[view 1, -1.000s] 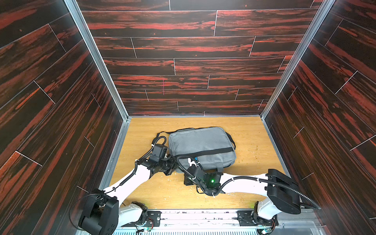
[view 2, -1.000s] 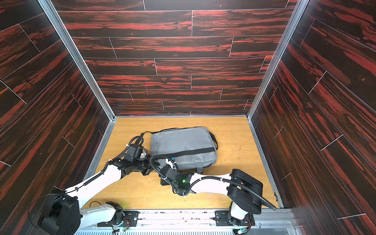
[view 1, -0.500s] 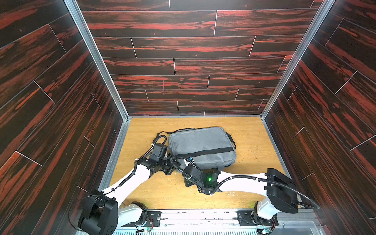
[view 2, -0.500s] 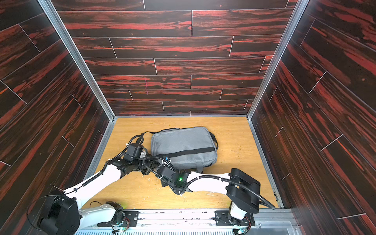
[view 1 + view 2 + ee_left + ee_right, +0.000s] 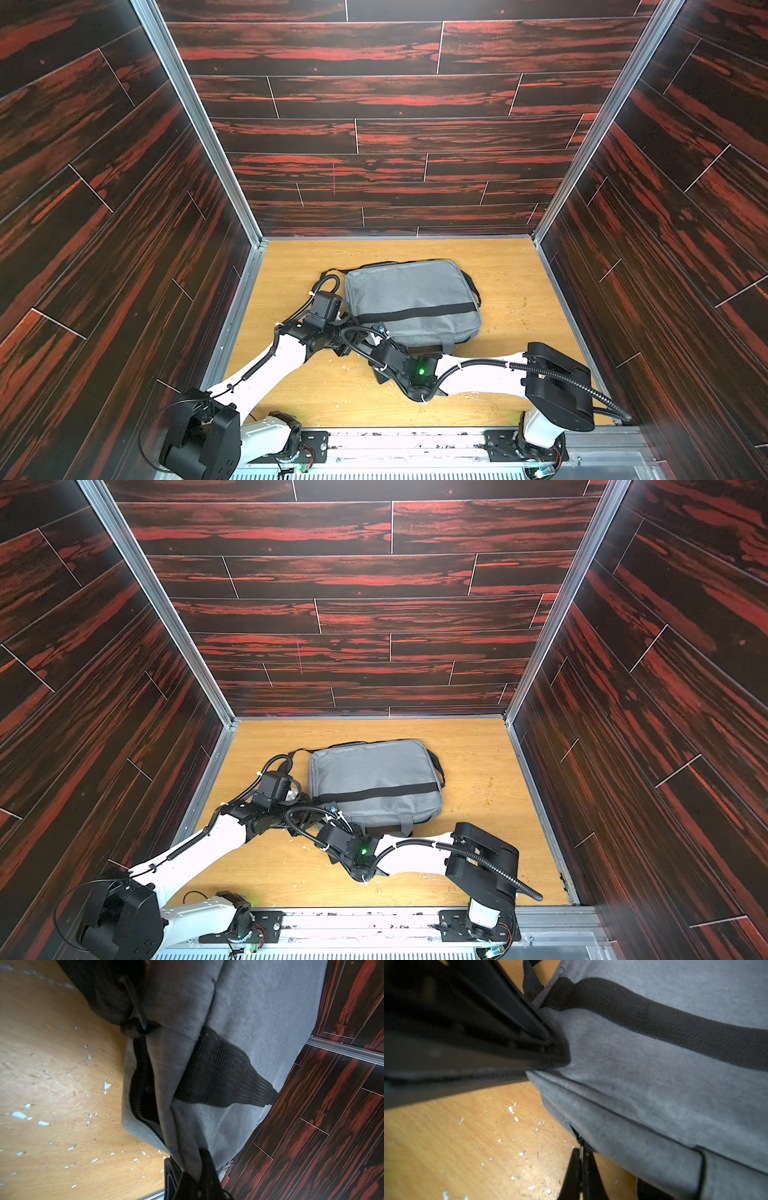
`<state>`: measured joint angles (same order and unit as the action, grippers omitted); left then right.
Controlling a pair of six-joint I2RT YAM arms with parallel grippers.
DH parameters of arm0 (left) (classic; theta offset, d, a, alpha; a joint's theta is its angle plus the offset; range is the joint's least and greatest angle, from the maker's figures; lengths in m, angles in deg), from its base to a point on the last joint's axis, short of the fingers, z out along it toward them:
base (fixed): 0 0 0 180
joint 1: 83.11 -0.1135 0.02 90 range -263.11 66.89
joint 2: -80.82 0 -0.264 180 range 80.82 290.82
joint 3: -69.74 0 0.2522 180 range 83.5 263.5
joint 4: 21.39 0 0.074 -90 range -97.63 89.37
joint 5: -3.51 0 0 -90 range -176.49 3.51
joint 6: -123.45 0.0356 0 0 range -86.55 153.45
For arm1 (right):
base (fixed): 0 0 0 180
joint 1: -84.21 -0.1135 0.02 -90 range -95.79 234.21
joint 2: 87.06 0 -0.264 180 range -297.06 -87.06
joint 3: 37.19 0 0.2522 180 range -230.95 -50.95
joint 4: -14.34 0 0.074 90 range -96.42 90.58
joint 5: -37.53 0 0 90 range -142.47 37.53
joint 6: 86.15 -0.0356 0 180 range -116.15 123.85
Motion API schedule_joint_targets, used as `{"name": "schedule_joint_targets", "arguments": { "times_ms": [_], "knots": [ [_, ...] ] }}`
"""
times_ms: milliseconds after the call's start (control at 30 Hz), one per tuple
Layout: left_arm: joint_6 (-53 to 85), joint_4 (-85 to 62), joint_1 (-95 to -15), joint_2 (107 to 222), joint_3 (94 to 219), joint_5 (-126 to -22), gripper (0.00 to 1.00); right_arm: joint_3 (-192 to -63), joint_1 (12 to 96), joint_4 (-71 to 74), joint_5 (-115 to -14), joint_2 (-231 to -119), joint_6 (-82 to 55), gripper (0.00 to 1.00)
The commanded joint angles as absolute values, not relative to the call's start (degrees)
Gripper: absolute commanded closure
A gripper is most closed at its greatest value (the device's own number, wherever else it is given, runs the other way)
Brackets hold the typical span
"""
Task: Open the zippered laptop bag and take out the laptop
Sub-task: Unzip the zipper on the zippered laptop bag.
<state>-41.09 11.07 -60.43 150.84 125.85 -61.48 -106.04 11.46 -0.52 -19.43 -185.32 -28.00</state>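
L claw [image 5: 190, 1166] pinches bag [image 5: 259, 1022], R claw [image 5: 581, 1153] at zip [image 5: 577, 1136], grip unclear

There is one grey bag [image 5: 411, 291] on one wooden bench [image 5: 511, 266]. The bag has one black band [image 5: 419, 312], one black shoulder strap [image 5: 474, 287] and one black handle [image 5: 448, 344] showing at its near edge. There are two robot arms, a left arm [image 5: 266, 365] and a right arm [image 5: 482, 368]. There are two hands, a left hand [image 5: 193, 1178] and a right hand [image 5: 581, 1174].

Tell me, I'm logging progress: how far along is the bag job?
Done: the zipper gapes at one corner of the bag. In hand: left claw pinches the fabric, right claw shut on the zipper. Left: more unzipping; no laptop shows.
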Motion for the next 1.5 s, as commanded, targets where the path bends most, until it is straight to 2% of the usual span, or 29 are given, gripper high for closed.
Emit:
{"name": "schedule_joint_targets", "arguments": {
  "times_ms": [0, 367, 467, 767, 1033, 1467],
  "knots": [
    [-40.72, 7.59, -61.66, 147.88, 129.82, -62.33, 1.0, -101.35, 12.04, -7.45, -15.47, -183.52, -26.74, 1.0],
    [-40.58, 7.5, -62.07, 146.83, 129.06, -62.7, 1.0, -96.35, 12.07, -6.55, -13.68, -177.77, -29.95, 1.0],
    [-40.92, 6.8, -62.04, 146.99, 129.6, -62.15, 1.0, -94.96, 12.13, -0.9, -16.25, -176.97, -27.8, 1.0],
    [-45.35, 3.61, -60.44, 145.45, 129.03, -61.42, 1.0, -102.13, 11.96, 5.88, -18.46, -182.7, -22.97, 1.0],
    [-46.76, 1.85, -59.15, 145.33, 127.49, -61.14, 1.0, -101.05, 12.05, 19.93, -23.7, -183.01, -23.7, 1.0],
    [-47.45, 1.44, -58.61, 144.63, 126.58, -60.94, 1.0, -103.91, 12.31, 26.92, -27.41, -187.14, -21.71, 1.0]
  ]
}}
